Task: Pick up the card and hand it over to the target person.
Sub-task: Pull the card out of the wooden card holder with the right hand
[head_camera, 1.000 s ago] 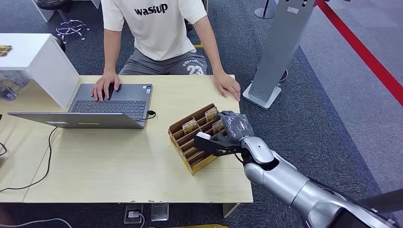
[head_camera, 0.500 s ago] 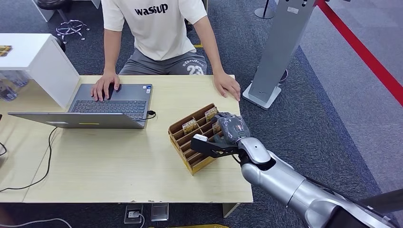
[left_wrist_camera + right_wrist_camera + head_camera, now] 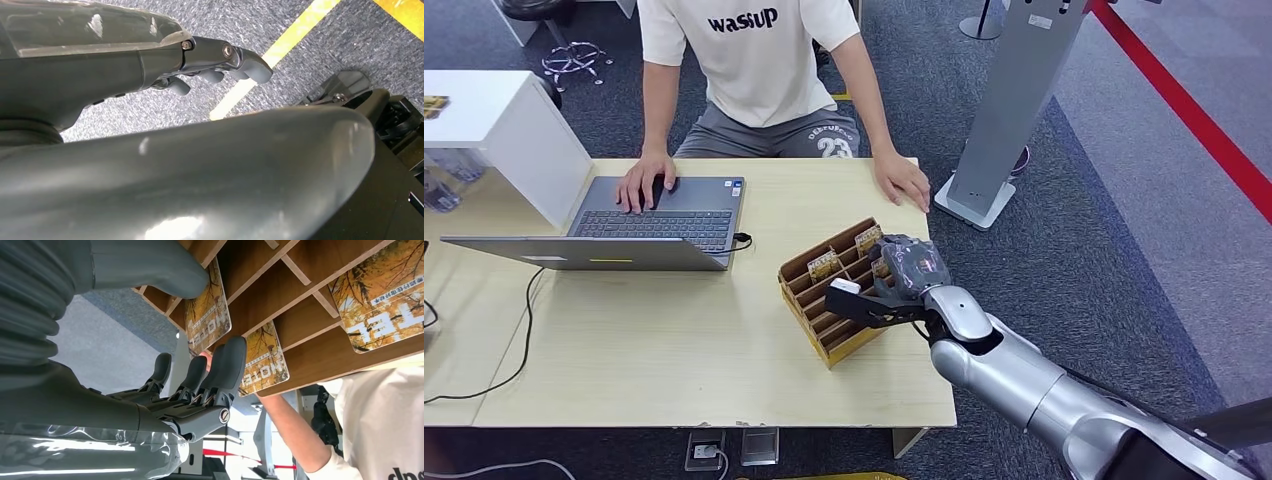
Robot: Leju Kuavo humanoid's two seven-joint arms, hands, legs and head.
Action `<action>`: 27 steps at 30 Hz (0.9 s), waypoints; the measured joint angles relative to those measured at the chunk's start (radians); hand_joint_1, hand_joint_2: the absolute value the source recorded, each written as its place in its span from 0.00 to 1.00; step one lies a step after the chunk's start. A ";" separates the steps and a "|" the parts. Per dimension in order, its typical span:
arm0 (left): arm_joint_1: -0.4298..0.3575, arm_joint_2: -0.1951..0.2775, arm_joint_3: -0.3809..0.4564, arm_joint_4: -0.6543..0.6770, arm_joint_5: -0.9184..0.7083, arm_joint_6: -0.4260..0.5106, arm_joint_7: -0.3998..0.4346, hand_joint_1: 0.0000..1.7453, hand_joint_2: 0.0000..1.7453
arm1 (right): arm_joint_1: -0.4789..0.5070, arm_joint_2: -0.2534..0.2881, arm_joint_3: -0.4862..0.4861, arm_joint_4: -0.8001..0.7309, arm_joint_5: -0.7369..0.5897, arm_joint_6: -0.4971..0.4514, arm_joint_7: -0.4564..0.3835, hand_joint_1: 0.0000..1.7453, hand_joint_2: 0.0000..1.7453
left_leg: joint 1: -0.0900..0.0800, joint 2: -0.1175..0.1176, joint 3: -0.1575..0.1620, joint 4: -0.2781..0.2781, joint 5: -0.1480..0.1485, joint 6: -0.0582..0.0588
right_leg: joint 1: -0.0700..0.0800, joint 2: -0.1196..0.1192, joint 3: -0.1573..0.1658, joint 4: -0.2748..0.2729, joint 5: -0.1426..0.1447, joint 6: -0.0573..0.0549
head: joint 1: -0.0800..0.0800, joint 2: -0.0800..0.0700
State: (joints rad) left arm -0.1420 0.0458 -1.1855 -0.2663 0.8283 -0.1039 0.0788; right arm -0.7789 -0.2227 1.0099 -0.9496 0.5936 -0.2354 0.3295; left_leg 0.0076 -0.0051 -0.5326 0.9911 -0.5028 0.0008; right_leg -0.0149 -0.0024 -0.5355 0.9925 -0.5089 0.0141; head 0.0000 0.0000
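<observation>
A wooden card rack point(image 3: 808, 296) stands on the table near its right end, with yellow-brown cards in its far slots. My right hand point(image 3: 892, 283) reaches over the rack's right side. In the right wrist view its thumb point(image 3: 160, 267) touches the edge of one card point(image 3: 208, 315), and the fingers point(image 3: 225, 365) lie spread at that card's other side, not closed on it. Two more cards point(image 3: 265, 362) point(image 3: 385, 305) stand in neighbouring slots. The person point(image 3: 754, 60) in a white T-shirt sits across the table. My left hand point(image 3: 220, 62) hangs over the carpet, holding nothing.
An open laptop point(image 3: 659, 215) lies at the table's left, with one of the person's hands point(image 3: 646, 180) on it. Their other hand point(image 3: 904, 180) rests on the table's far right corner. A white box point(image 3: 504, 125) stands far left, a grey stand point(image 3: 1014, 110) beside the table.
My right hand has slid a little to the left, further over the rack. The person and the rack have not moved.
</observation>
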 joint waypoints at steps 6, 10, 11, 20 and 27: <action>0.000 0.001 0.000 0.000 0.000 -0.001 -0.002 0.00 0.00 | -0.005 -0.001 0.000 -0.006 0.001 0.008 0.001 0.51 1.00 | 0.000 0.000 0.000 0.000 0.000 0.000 | 0.000 0.000 0.000 0.000 0.000 0.000 | 0.000 0.000; -0.001 0.001 0.000 0.000 0.000 -0.002 -0.004 0.00 0.00 | -0.003 0.001 0.003 -0.001 0.001 0.010 0.002 0.56 1.00 | 0.000 0.000 0.000 0.000 0.000 0.000 | 0.000 0.000 0.000 0.000 0.000 0.000 | 0.000 0.000; -0.002 0.002 0.000 0.000 0.000 -0.002 -0.005 0.00 0.00 | -0.003 0.001 0.003 0.002 0.002 0.010 0.001 0.57 1.00 | 0.000 0.000 0.000 0.000 0.000 0.000 | 0.000 0.000 0.000 0.000 0.000 0.000 | 0.000 0.000; -0.008 0.003 -0.008 0.002 -0.010 -0.002 -0.006 0.00 0.00 | -0.007 0.004 0.007 0.017 0.008 0.009 -0.005 0.63 1.00 | 0.000 0.000 0.000 0.000 0.000 0.000 | 0.000 0.000 0.000 0.000 0.000 0.000 | 0.000 0.000; -0.010 0.003 -0.007 0.001 -0.011 -0.004 -0.006 0.00 0.00 | -0.003 0.004 0.002 0.022 0.007 0.004 -0.011 0.75 1.00 | 0.000 0.000 0.000 0.000 0.000 0.000 | 0.000 0.000 0.000 0.000 0.000 0.000 | 0.000 0.000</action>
State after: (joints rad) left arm -0.1522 0.0484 -1.1928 -0.2649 0.8168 -0.1084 0.0728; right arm -0.7823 -0.2185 1.0114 -0.9275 0.6003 -0.2312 0.3189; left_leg 0.0077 -0.0054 -0.5329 0.9915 -0.5028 0.0008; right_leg -0.0148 -0.0027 -0.5358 0.9928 -0.5090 0.0142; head 0.0000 0.0000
